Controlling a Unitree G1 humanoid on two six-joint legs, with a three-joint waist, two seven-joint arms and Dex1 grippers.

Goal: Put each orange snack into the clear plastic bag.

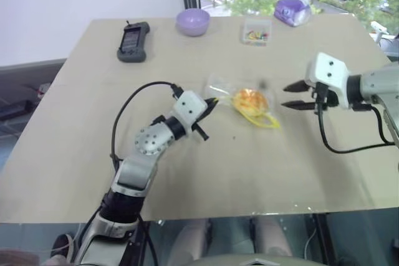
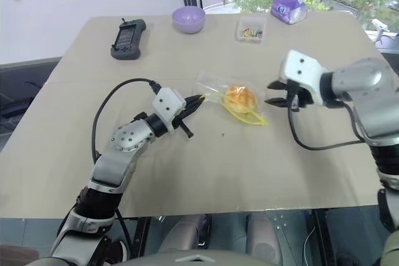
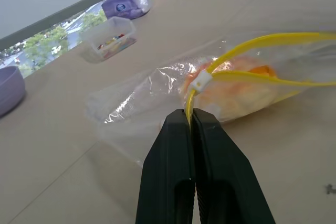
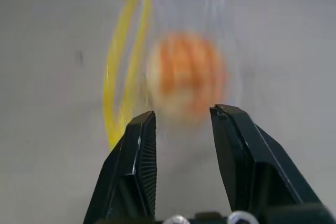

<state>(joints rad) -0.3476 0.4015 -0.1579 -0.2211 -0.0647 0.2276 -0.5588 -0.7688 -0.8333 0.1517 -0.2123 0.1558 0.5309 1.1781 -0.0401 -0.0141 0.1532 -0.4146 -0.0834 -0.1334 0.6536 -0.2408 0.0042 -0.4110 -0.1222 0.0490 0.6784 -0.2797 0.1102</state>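
Note:
The clear plastic bag (image 1: 222,86) lies in the middle of the table, and its yellow mouth strip (image 3: 247,45) gapes in a loop. Inside it sits an orange snack (image 1: 250,99), a round bun seen through the film (image 3: 239,92). My left gripper (image 1: 213,102) is shut on the yellow strip at the bag's left end, pinching it between the black fingertips (image 3: 176,124). My right gripper (image 1: 287,96) hovers open just right of the bag, holding nothing. In the right wrist view the gripper (image 4: 181,116) points at the snack (image 4: 186,74), clear of it.
Along the far edge of the table (image 1: 187,185) stand a black handheld device (image 1: 133,42), a purple bowl (image 1: 192,21), a small clear box of coloured bits (image 1: 256,32) and a purple tissue pack (image 1: 292,10). Black cables hang from both wrists.

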